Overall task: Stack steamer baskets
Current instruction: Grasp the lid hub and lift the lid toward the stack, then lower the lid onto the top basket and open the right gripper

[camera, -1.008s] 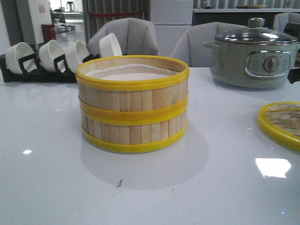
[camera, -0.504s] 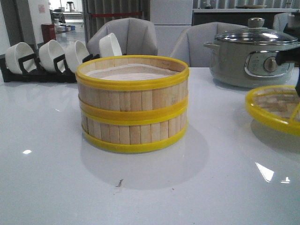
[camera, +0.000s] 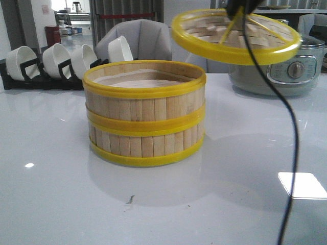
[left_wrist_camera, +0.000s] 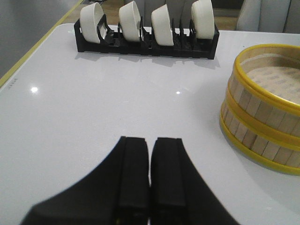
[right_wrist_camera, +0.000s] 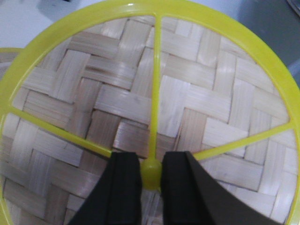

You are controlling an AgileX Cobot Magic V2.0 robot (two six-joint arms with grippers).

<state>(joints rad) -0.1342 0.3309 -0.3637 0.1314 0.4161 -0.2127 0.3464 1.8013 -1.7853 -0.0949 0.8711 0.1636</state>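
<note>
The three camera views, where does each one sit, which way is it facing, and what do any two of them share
Front view: low at the table edge, facing forward at the stacked steamer baskets; the lid hangs in the air.
Left wrist view: above the table, behind the shut left gripper, facing the bowl rack.
Right wrist view: looking down past the right gripper, clamped on the lid's knob.
Shared: front and left wrist views show the baskets and rack.

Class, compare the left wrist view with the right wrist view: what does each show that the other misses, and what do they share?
Only the left wrist view shows the closed, empty left gripper and the bowl rack. Only the right wrist view shows the lid and the right gripper closed on its knob. Both show the stacked baskets, just an edge in the right.
</note>
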